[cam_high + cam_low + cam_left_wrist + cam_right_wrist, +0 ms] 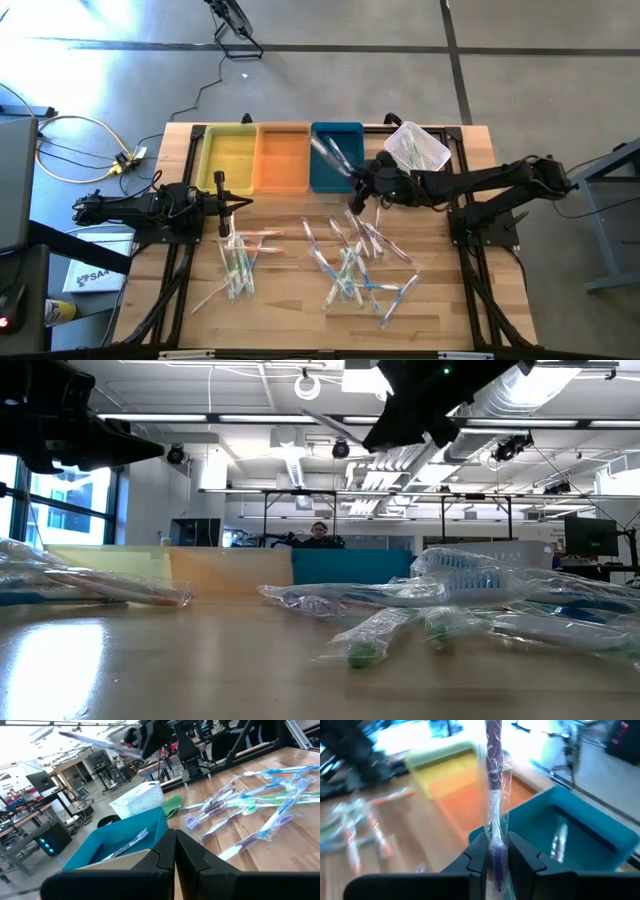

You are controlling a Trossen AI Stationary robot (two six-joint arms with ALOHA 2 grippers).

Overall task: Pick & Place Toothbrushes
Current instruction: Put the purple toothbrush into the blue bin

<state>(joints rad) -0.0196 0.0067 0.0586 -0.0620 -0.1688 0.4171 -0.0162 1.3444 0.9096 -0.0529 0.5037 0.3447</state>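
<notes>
My right gripper (353,188) hangs above the near edge of the blue tray (337,172), shut on a purple toothbrush in a clear wrapper (493,775). Another wrapped toothbrush (559,842) lies inside that tray. Loose wrapped toothbrushes lie in two heaps on the wooden table, one at the left (238,265) and one at the right (358,262). My left gripper (222,205) waits shut at the table's left side, level, with nothing in it (175,852). My right gripper pinches the wrapped toothbrush between its two fingers (495,851), close to one of its ends. The fingers come from the table's right, slanting down. The rest of the brush (332,155) sticks out past the fingertips over the blue tray, lifted clear of everything.
A yellow tray (232,160) and an orange tray (283,160) stand beside the blue one along the far edge. A white mesh basket (417,148) sits at the far right corner. Bare wood shows between the two heaps. A person sits far behind the table (319,534).
</notes>
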